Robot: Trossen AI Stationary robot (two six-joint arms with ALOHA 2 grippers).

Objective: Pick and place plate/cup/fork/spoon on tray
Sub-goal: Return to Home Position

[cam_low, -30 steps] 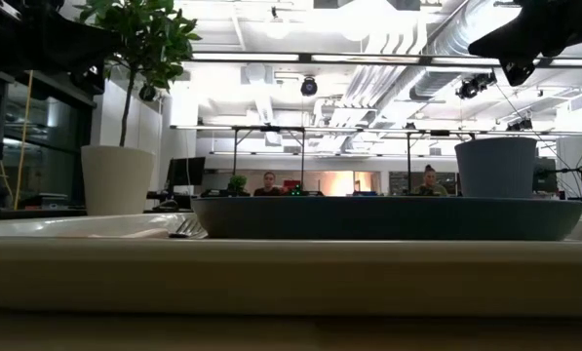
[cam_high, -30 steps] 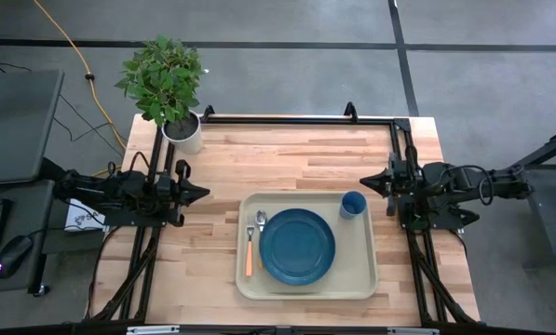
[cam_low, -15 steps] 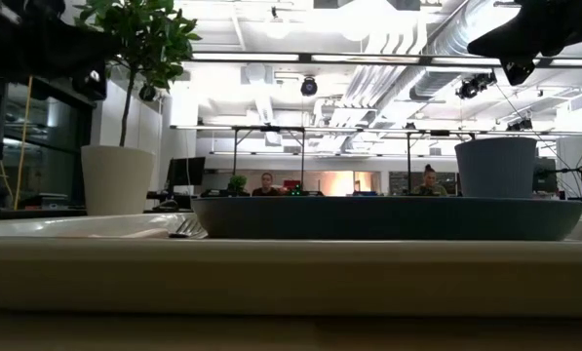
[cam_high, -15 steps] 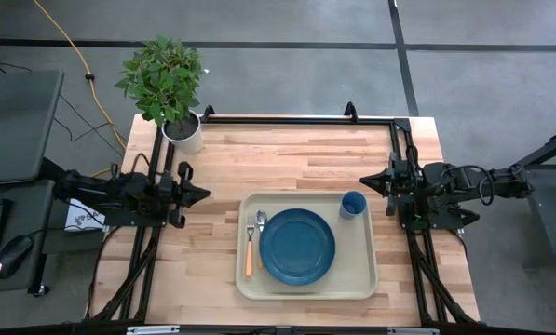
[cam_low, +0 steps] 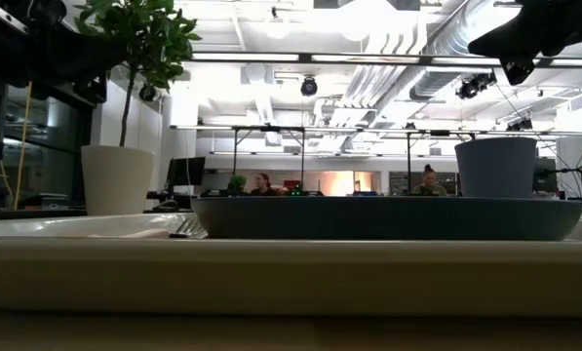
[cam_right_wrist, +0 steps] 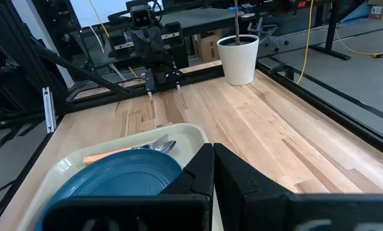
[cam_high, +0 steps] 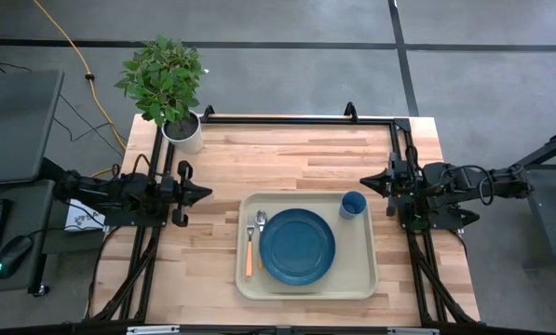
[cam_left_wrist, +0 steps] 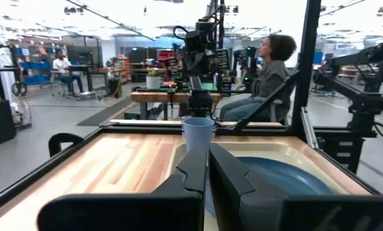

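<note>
The tray (cam_high: pixel 306 246) is seen lying on the wooden table (cam_high: pixel 287 154), toward the front and a little right of centre. The plate (cam_high: pixel 297 246) is set in the middle of the tray, flat, its rim close to the tray's front edge. The cup (cam_high: pixel 353 205) is stood upright in the tray's far right corner, just beside the plate and apart from it. The fork (cam_high: pixel 250 251) and the spoon (cam_high: pixel 260 223) are laid side by side in the strip of tray left of the plate, handles toward the front; from table height only the fork's tines (cam_low: pixel 186 228) can be made out beside the plate's wall (cam_low: pixel 388 218).

The left gripper (cam_high: pixel 203 194) is held at the left edge of the table, well apart from the tray, pointed inward; its fingers (cam_left_wrist: pixel 194 173) are seen pressed together with nothing between them. The right gripper (cam_high: pixel 364 183) is parked at the right edge, near the cup but not touching it, and its fingers (cam_right_wrist: pixel 201 170) are likewise closed on nothing.

A white pot (cam_high: pixel 184 132) with a leafy plant (cam_high: pixel 162 78) is stood at the far left corner of the table. Seated people (cam_left_wrist: pixel 268 77) are visible in the room beyond.
</note>
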